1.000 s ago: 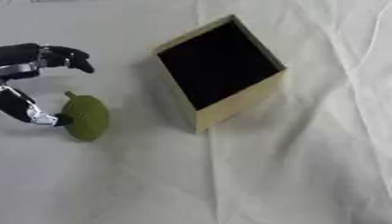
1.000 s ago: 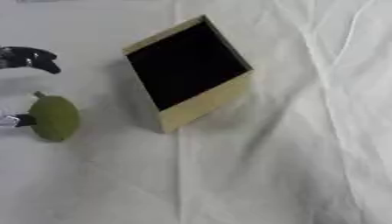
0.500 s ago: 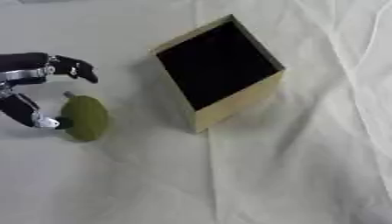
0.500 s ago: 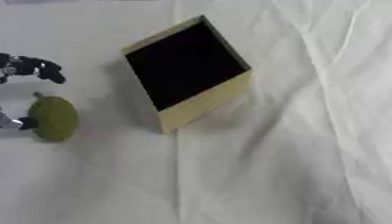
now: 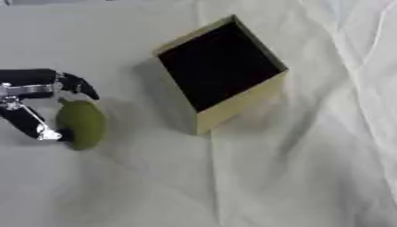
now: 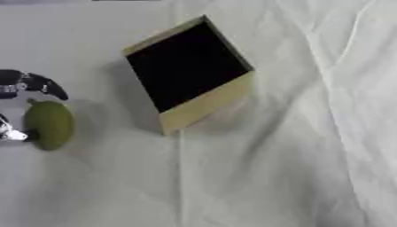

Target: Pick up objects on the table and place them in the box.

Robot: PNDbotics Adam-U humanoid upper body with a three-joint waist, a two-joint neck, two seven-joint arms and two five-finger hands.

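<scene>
Green, one oval fruit [image 5: 80,124] sits between the left hand's [image 5: 31,104] spread fingers, beside one open box [image 5: 220,73].

Wrinkled white cloth [image 5: 310,177] covers the whole table.

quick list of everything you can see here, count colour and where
box: one, tan outside with a dark open inside, upper middle of the cloth, turned at an angle
green fruit: one, olive green, oval, lying on the cloth at the left, apart from the box
cloth: one, white, wrinkled, covering the whole table
left hand: one, black with silver parts, at the left edge, fingers above the fruit and thumb at its left side, closing around it
right hand: not in view
</scene>
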